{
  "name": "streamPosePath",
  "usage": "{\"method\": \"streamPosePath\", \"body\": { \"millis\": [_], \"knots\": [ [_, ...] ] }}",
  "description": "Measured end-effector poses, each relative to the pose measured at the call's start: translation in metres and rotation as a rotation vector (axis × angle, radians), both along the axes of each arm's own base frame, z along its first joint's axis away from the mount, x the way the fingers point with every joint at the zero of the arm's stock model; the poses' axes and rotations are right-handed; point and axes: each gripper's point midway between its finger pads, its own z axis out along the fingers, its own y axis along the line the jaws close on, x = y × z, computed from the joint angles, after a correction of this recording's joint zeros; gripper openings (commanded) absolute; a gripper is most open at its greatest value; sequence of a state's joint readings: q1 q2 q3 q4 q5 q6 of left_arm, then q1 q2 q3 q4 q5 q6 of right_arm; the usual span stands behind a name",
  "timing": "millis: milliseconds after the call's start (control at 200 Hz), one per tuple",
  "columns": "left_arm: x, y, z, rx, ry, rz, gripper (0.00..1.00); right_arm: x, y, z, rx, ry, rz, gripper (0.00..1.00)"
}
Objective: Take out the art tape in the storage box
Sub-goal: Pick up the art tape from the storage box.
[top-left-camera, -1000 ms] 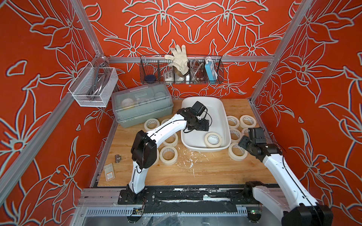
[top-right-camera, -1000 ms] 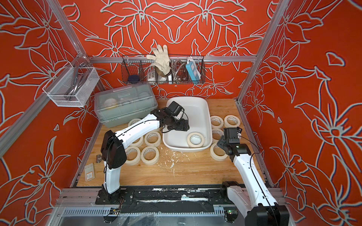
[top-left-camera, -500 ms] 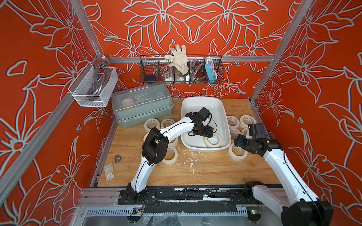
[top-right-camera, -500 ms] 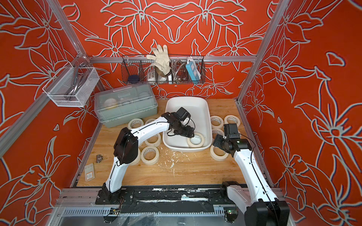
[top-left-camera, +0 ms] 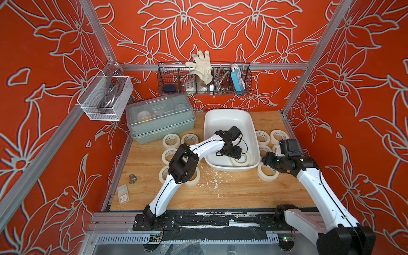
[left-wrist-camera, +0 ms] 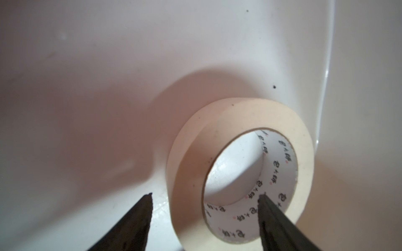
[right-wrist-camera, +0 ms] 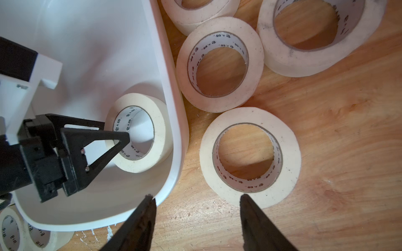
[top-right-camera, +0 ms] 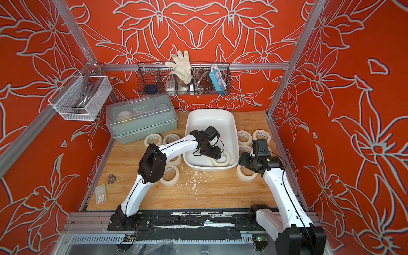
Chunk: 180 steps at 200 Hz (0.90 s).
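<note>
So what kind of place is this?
Most likely a robot practice booth. Two white robot arms are mounted on a black rail at the wooden table's front, metal frame posts edge flowery orange walls, and a wire basket of odds and ends hangs at the back.

One tape roll [top-left-camera: 247, 161] lies in the storage box [top-left-camera: 227, 120] — left jaws at it.

storage box [top-left-camera: 227, 117]: one. art tape roll [right-wrist-camera: 161, 130] inside it: one counted. art tape rolls [top-left-camera: 171, 146] on table [top-left-camera: 242, 198], frame left of box: five seen, further count under left arm [top-left-camera: 207, 144] not told. rolls at frame right of box [top-left-camera: 268, 178]: five, one partly covered. grey-green lidded box [top-left-camera: 159, 119]: one. wire baskets [top-left-camera: 172, 79]: two, one black, one white. glove [top-left-camera: 202, 66]: one. metal fitting [top-left-camera: 133, 178]: one. small packet [top-left-camera: 123, 197]: one.
</note>
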State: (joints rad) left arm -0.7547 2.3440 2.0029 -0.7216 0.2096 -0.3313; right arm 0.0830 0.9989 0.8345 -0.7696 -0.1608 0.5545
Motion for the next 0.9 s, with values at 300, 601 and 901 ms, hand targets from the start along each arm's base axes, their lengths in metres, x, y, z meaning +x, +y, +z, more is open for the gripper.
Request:
{"method": "streamPosePath", "body": {
  "millis": [300, 601, 901],
  "knots": [
    [0.008, 0.008, -0.012, 0.056, -0.028, 0.029, 0.48, 0.002, 0.001, 0.003, 0.008, -0.015, 0.004, 0.63],
    [0.011, 0.008, -0.012, 0.059, -0.043, 0.038, 0.25, 0.003, 0.002, 0.008, 0.012, -0.044, 0.005, 0.62],
    [0.009, 0.020, -0.008, 0.087, -0.055, 0.074, 0.04, 0.004, 0.009, 0.013, 0.050, -0.062, 0.029, 0.65]
  ]
}}
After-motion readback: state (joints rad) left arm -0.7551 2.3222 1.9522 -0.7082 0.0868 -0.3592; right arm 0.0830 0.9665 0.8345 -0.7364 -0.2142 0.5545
